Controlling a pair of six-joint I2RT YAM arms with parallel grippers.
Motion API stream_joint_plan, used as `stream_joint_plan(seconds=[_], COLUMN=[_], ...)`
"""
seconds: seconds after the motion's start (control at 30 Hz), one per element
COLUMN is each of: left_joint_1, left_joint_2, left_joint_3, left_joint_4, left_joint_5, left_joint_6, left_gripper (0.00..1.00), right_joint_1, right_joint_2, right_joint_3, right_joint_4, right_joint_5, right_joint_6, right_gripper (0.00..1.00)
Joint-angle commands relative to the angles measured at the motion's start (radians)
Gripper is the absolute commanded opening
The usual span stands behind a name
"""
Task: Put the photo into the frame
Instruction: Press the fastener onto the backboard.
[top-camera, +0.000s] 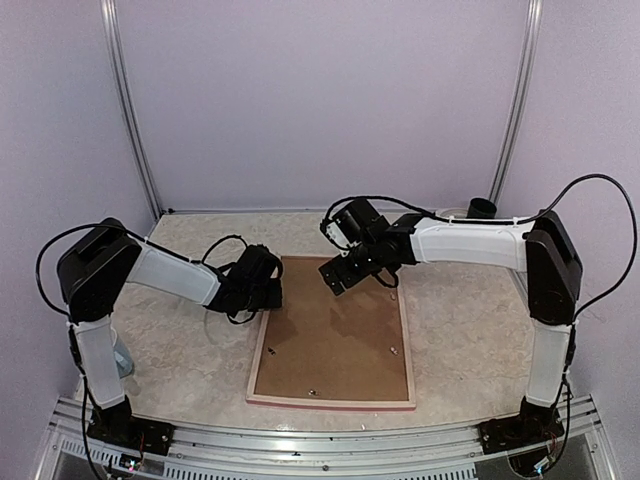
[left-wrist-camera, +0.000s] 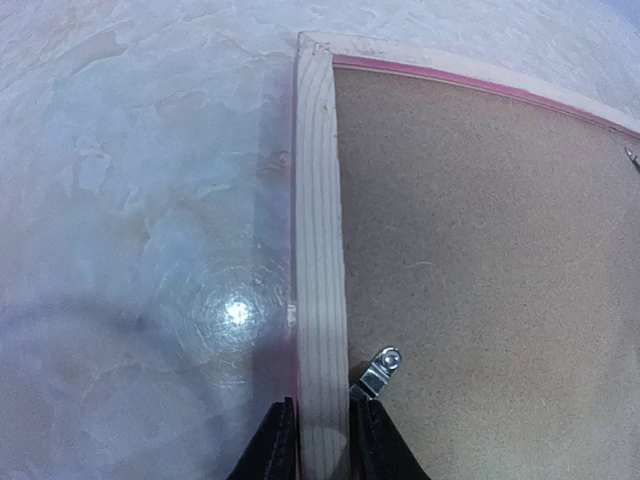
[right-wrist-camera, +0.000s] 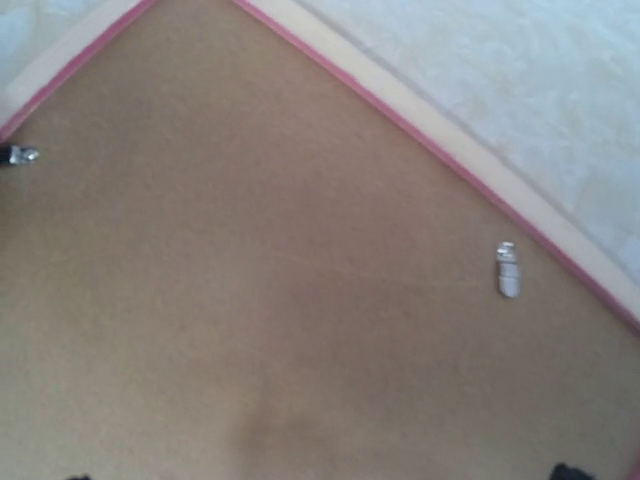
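The frame (top-camera: 330, 403) lies face down on the counter (top-camera: 460, 330), backing board (top-camera: 335, 335) up. The left pincer (left-wrist-camera: 318, 430) is clenched on its left rail beside a metal clip (left-wrist-camera: 380, 368). The right pincer (top-camera: 338, 278) hangs released above the board's far end.

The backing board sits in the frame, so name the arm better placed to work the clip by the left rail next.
Left, probably. The left gripper grips the frame at its left rail, fingertips beside the metal clip. The right gripper hangs open over the backing board, away from that clip.
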Motion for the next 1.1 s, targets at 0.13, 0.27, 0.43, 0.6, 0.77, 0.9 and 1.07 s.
stream_joint_plan(seconds=[0.13, 0.27, 0.43, 0.6, 0.77, 0.9, 1.07], left_joint_1=[0.039, 0.072, 0.071, 0.058, 0.052, 0.046, 0.04], left_joint_2=[-0.143, -0.168, -0.098, -0.019, 0.027, 0.05, 0.069], left_joint_3=[-0.036, -0.007, 0.055, 0.097, 0.125, 0.144, 0.148], left_joint_4=[-0.104, -0.121, -0.149, -0.161, -0.194, -0.234, -0.237], left_joint_5=[0.122, 0.128, 0.149, 0.174, 0.149, 0.091, 0.068], left_joint_6=[-0.058, -0.04, -0.007, 0.012, 0.016, 0.016, 0.02], left_gripper=[0.28, 0.28, 0.28, 0.28, 0.27, 0.24, 0.24], right_joint_1=[0.007, 0.013, 0.016, 0.018, 0.018, 0.019, 0.02], right_joint_2=[0.135, 0.171, 0.189, 0.189, 0.183, 0.179, 0.18], right_joint_3=[0.036, 0.058, 0.061, 0.056, 0.055, 0.052, 0.052], right_joint_4=[0.027, 0.033, 0.036, 0.035, 0.034, 0.033, 0.033], right_joint_5=[-0.075, -0.074, -0.076, -0.073, -0.075, -0.076, -0.077], right_joint_6=[0.018, 0.019, 0.025, 0.025, 0.023, 0.025, 0.024], right_gripper=[0.99, 0.99, 0.99, 0.99, 0.99, 0.99, 0.99])
